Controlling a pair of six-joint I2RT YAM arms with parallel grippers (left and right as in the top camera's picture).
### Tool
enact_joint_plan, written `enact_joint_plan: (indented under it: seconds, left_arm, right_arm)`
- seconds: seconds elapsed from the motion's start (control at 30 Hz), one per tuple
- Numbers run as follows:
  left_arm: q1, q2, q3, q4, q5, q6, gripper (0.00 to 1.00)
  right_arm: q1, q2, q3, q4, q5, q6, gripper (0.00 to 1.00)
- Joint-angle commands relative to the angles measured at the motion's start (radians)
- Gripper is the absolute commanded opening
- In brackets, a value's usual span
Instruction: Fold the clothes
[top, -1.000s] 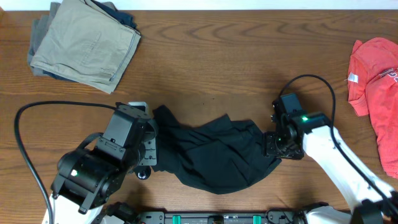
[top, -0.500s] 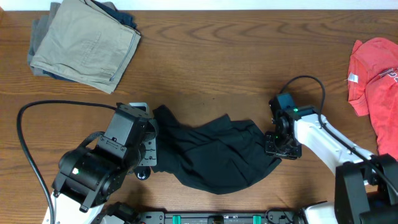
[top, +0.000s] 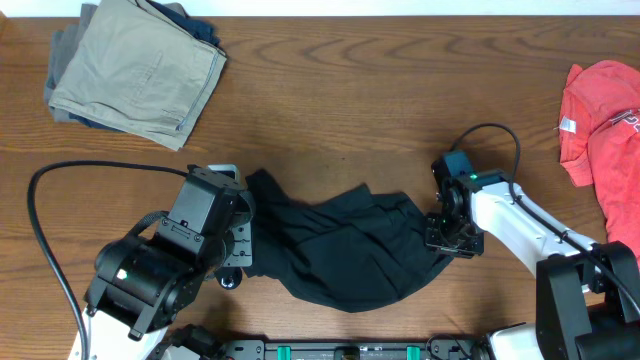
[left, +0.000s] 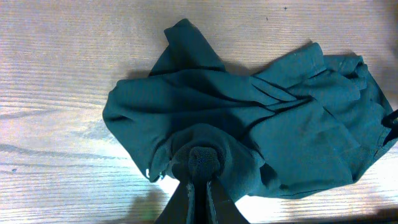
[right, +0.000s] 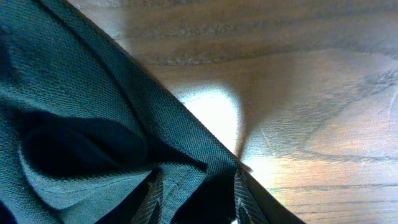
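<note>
At the table's (top: 350, 100) far left corner the khaki trousers (top: 135, 70) lay folded. Nearer me, the left gripper (left: 199, 183) stayed pinched tight on a bunch of the clothes (top: 340, 250), which lay crumpled between both arms just as before. The right gripper (right: 199, 198) had edged in over the last second, its jaws drawn narrower astride the cloth's right hem. Whether they truly gripped, I couldn't tell. The red T-shirt (top: 605, 120) lay at the right edge.

Three cloth piles (top: 345, 255) (top: 135, 70) (top: 605, 120), two hands (top: 243, 240) (top: 435, 230)
</note>
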Motion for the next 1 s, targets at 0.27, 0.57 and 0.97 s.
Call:
enact_joint_plan:
  seconds: [0.27,0.57,0.97]
  left_arm:
    - [-0.001,0.003,0.006,-0.003,-0.019,-0.009,0.06]
    - [-0.001,0.003,0.006,-0.003,-0.019,-0.009,0.06]
    - [-0.001,0.003,0.006,0.003,-0.019,-0.009,0.06]
  right_arm:
    - [-0.006,0.004,-0.029,-0.040,-0.008,0.032,0.43]
    - [-0.021,0.004,-0.021,-0.101,-0.007,0.035,0.52]
    - [-0.037,0.004,-0.022,-0.120,-0.041,0.031,0.62]
